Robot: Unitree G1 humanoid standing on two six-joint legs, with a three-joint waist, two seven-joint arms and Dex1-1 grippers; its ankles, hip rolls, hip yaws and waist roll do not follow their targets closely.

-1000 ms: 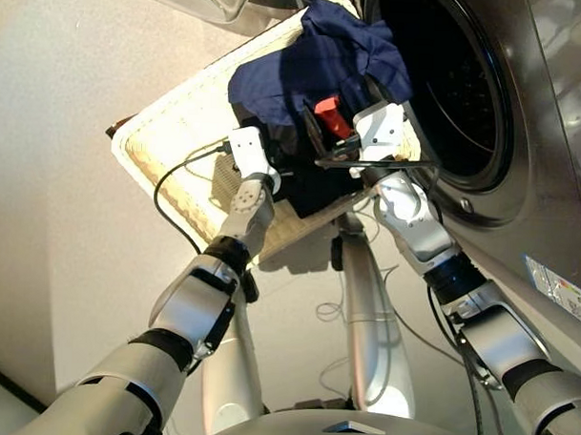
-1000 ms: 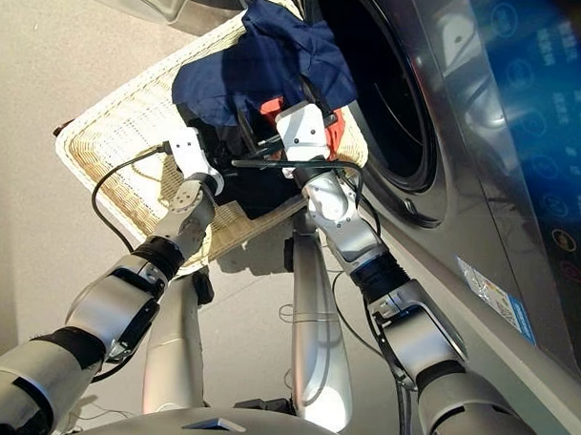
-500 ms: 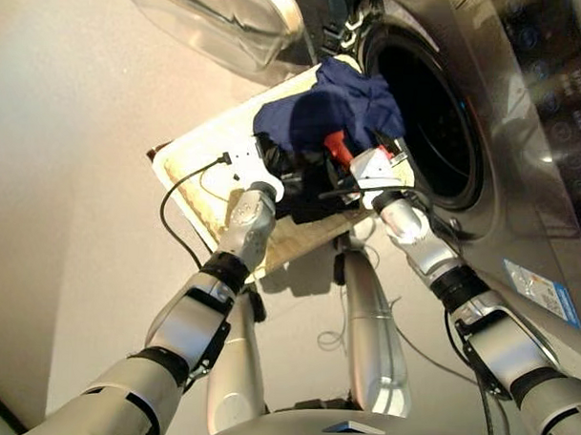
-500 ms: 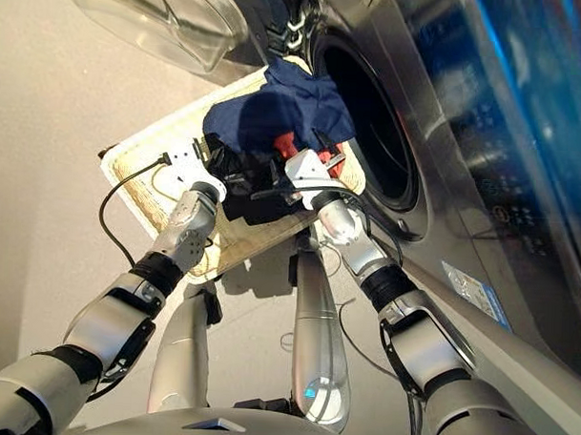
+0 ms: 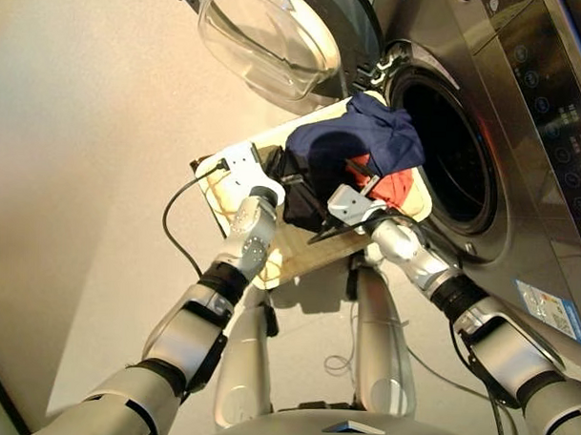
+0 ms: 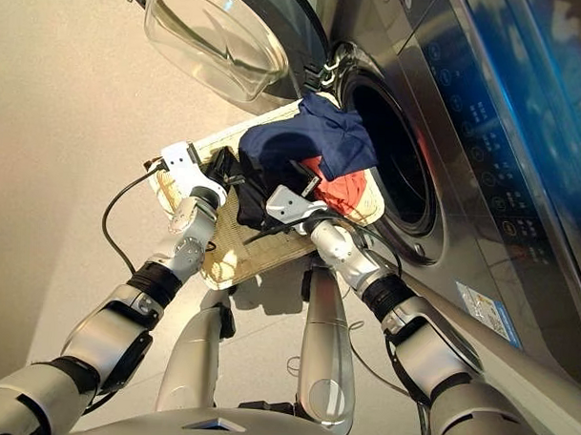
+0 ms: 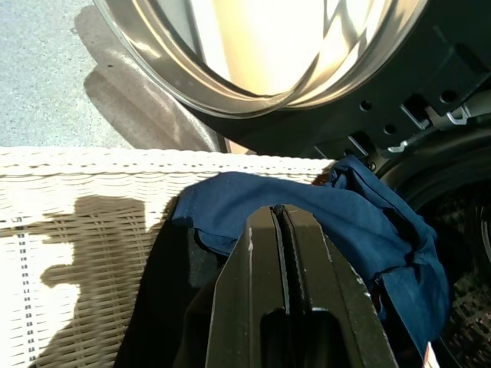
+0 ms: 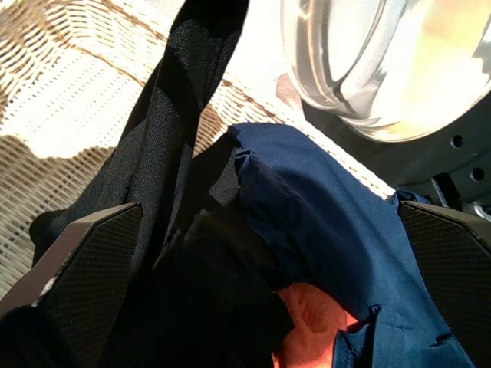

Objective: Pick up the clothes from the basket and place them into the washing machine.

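The basket point(image 5: 300, 260) sits in front of the washing machine point(image 5: 496, 220), beside its dark drum hole point(image 5: 455, 152). A navy garment point(image 5: 355, 139) lies on top of the clothes, its far end draped at the drum's lip. A coral one point(image 5: 395, 189) shows under it on the drum side, and a black one point(image 5: 301, 199) lies toward me. My left gripper point(image 7: 280, 208) is shut on the black cloth, holding it raised. My right gripper point(image 8: 268, 207) stands wide open over the pile, holding nothing.
The round glass door point(image 5: 268, 40) hangs open beyond the basket, to the left of the drum. A black cable point(image 5: 174, 223) loops from my left wrist. The control panel point(image 5: 552, 112) and a blue sticker point(image 5: 555, 308) are on the machine's front. Beige floor point(image 5: 82, 172) lies to the left.
The camera has tilted up, bringing the door and panel into view. My right gripper has drawn back from the coral garment toward the basket's near side, still open. The left stays by the black cloth.
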